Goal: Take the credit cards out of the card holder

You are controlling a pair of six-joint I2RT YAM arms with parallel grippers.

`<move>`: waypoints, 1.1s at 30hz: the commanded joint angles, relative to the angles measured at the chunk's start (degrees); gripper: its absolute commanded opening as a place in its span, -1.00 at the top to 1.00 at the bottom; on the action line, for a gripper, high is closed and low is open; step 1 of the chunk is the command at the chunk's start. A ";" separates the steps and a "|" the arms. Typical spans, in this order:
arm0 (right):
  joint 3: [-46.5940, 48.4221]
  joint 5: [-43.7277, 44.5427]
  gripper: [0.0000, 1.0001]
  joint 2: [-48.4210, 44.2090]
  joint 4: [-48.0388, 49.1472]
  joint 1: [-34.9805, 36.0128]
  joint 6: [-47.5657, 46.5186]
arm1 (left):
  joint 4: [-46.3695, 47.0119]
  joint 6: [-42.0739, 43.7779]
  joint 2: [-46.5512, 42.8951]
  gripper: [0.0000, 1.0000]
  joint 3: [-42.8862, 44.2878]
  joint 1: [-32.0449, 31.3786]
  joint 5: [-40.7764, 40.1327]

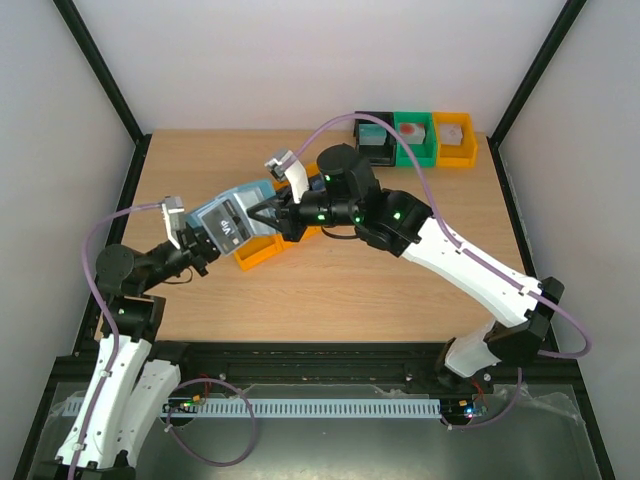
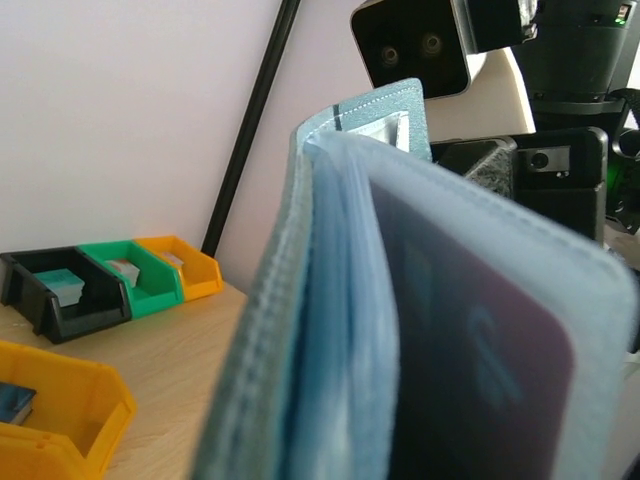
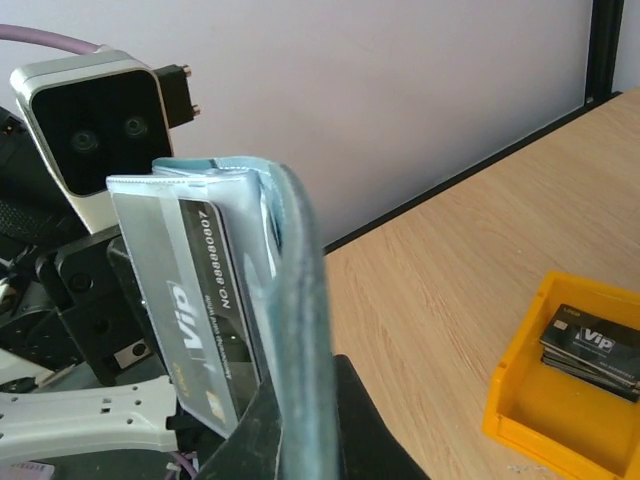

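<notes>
The blue-grey card holder [image 1: 226, 224] is held in the air between both grippers, above the table's left middle. My left gripper [image 1: 198, 240] is shut on its left end; its fingers are hidden behind the holder in the left wrist view [image 2: 330, 330]. My right gripper [image 1: 268, 214] is shut on the holder's outer cover [image 3: 300, 300], one dark finger [image 3: 372, 425] on each side. A grey VIP credit card [image 3: 190, 310] sits in a clear sleeve. A dark card [image 2: 480, 340] shows through another sleeve. Dark credit cards [image 3: 590, 350] lie in the near orange bin [image 3: 520, 410].
The near orange bin [image 1: 262, 252] sits on the table under the holder. Black [image 1: 377, 142], green [image 1: 415, 140] and orange [image 1: 455, 138] bins stand in a row at the back right edge. Black frame posts rise at the table's corners.
</notes>
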 commanded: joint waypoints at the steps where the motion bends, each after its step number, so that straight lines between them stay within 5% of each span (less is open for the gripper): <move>1: -0.61 5.39 0.97 -2.95 1.13 -0.77 1.06 | -0.51 0.92 -0.82 0.60 0.43 -0.08 -0.13; 2: -0.57 6.55 0.97 -3.22 0.49 -1.21 1.13 | -1.03 1.12 -0.96 0.19 0.41 0.10 -0.13; 4: -0.07 8.08 0.97 -3.71 -1.22 -2.16 0.95 | -1.21 1.67 -1.55 -0.14 0.31 0.46 0.61; 9: 1.72 10.61 0.97 -4.30 -6.33 -3.30 -1.24 | -1.87 3.45 -2.93 -0.45 -0.03 1.73 2.24; 16: 2.54 2.53 0.97 -3.71 -6.87 -3.25 -2.91 | -2.00 1.78 -2.35 -0.78 -1.31 1.65 -0.32; 22: 2.63 -6.22 0.97 -4.66 -5.61 -3.27 -5.91 | -4.63 2.25 -1.81 -0.89 -1.33 1.82 -5.19; 29: 1.74 -14.84 0.97 -5.57 -3.94 -3.29 -7.41 | -1.76 0.48 -1.94 -0.89 -1.90 1.91 -1.58; 33: 0.81 -16.32 0.97 -5.39 -3.00 -3.37 -7.54 | 5.58 -4.91 -1.95 -0.54 -2.90 1.82 3.69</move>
